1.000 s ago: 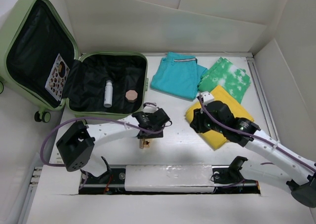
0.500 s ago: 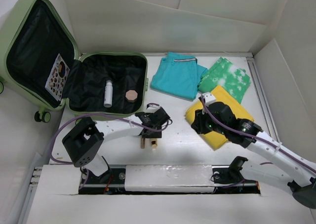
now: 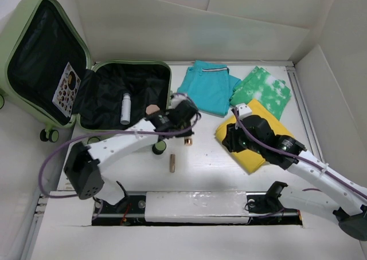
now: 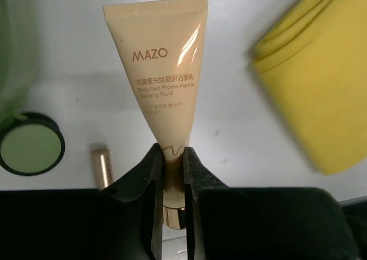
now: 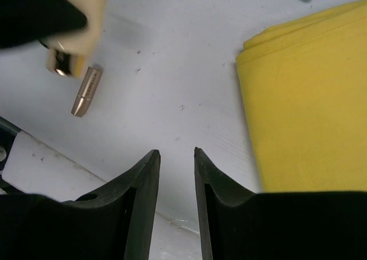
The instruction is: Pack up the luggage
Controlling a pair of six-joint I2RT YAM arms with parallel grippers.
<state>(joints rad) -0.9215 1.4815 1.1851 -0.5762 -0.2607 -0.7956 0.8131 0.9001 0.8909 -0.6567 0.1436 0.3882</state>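
The small pale sage-green hard-shell suitcase (image 3: 40, 48) lies open at the upper left of the overhead view. Its black-lined lid leans up to the left and its lower half lies flat on the white table (image 3: 212, 157), with a slim white bottle (image 3: 125, 108) and a small round tan object (image 3: 152, 109) inside. The left gripper (image 4: 170, 151) is clamped on a cream plastic tube printed MAZO (image 4: 160, 59), pinching it near the gold cap end. In the overhead view it sits just beside the right rim of the suitcase's lower half. Below it are a round green suitcase wheel with a black rim (image 4: 31, 151) and, lower in the frame, a small gold cylinder (image 4: 103, 167) on the table. The right gripper (image 5: 176, 154) has its fingers apart and grips nothing, and it hovers above bare table just beside the left edge of a folded yellow cloth (image 5: 309, 111) at centre right. Above that cloth in the overhead view lie a folded teal garment (image 3: 206, 88) and a green-and-white patterned cloth (image 3: 264, 88), side by side near the back wall.
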